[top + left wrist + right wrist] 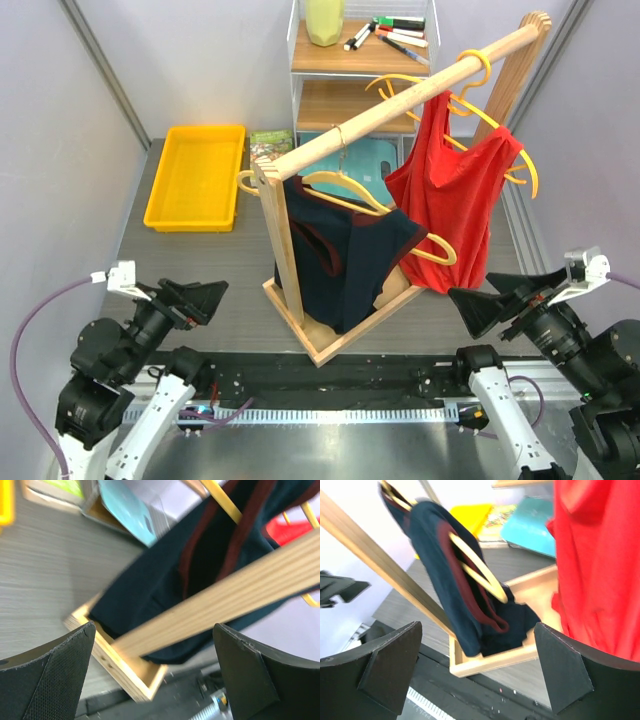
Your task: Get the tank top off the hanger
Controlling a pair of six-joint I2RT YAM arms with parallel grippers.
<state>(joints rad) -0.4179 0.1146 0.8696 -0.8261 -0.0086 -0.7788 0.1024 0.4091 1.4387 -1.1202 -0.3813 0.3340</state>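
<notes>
A navy tank top [345,255] with maroon trim hangs on a yellow hanger [345,190] from the wooden rail [400,110], its hem resting in the rack's base frame [340,340]. Further right on the rail, a red tank top [455,195] hangs on another yellow hanger [495,125]. My left gripper [205,298] is open, raised and left of the rack, apart from it. The right gripper [480,305] is open in front of the red top. The left wrist view shows the navy top [165,575] beyond the open left gripper [155,680]. The right wrist view shows the navy top [435,565] and red top [600,565] beyond the right gripper [477,675].
A yellow bin [197,175] sits at the back left. A shelf unit [350,55] with markers and a green vase stands behind the rack. A teal item [375,160] lies behind the rack. The rack's upright post [280,240] stands near the left arm.
</notes>
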